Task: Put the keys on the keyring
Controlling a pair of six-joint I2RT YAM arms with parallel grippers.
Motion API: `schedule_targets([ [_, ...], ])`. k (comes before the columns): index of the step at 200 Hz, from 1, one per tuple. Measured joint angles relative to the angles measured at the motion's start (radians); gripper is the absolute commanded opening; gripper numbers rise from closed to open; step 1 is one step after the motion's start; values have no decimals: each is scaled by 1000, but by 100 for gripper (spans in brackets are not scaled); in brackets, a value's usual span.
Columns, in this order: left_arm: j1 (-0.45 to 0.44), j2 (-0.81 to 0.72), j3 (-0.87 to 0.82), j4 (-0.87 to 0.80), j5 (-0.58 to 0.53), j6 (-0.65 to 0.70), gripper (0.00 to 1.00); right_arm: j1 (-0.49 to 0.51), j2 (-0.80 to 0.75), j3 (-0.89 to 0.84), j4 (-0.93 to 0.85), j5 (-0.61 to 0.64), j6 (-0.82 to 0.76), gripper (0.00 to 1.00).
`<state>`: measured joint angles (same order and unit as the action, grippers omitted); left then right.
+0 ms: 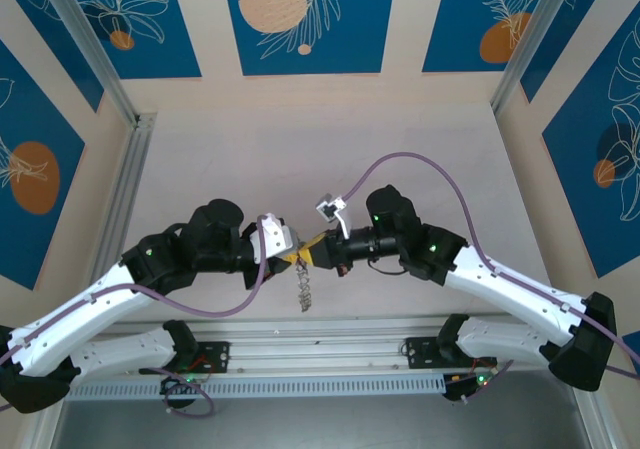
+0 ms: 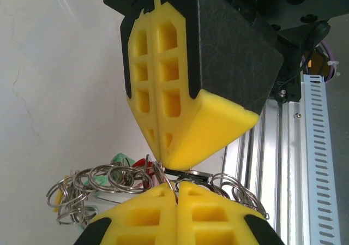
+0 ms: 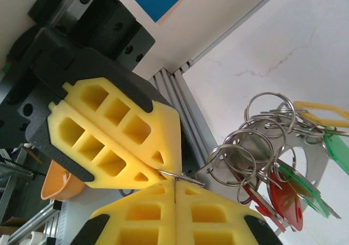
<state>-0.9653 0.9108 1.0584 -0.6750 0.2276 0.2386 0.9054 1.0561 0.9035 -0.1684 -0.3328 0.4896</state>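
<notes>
The left arm (image 1: 90, 314) and right arm (image 1: 510, 289) have long white links joined by rounded black housings, some of them dotted with small green lights (image 1: 433, 248). A purple cable (image 1: 420, 159) loops along each arm. The left gripper (image 2: 177, 198) and right gripper (image 3: 173, 193) have yellow wedge-shaped fingers (image 3: 136, 217) moulded with rectangular pockets and backed by matt black shells with round screw holes. A white bracket (image 1: 331, 209) is fixed at the right wrist.
</notes>
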Motion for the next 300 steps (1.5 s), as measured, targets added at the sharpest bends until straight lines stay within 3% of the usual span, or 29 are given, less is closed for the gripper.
schedule_targets([
  [142, 1, -13, -3, 0, -6, 7, 0, -39, 11, 5, 2, -46, 96, 0],
  [214, -2, -66, -3, 2, 87, 8, 0, -85, 16, 6, -4, -32, 117, 0],
  [300, -2, -51, -3, 3, 7, 8, 0, -43, -51, 62, -146, -8, 27, 0],
])
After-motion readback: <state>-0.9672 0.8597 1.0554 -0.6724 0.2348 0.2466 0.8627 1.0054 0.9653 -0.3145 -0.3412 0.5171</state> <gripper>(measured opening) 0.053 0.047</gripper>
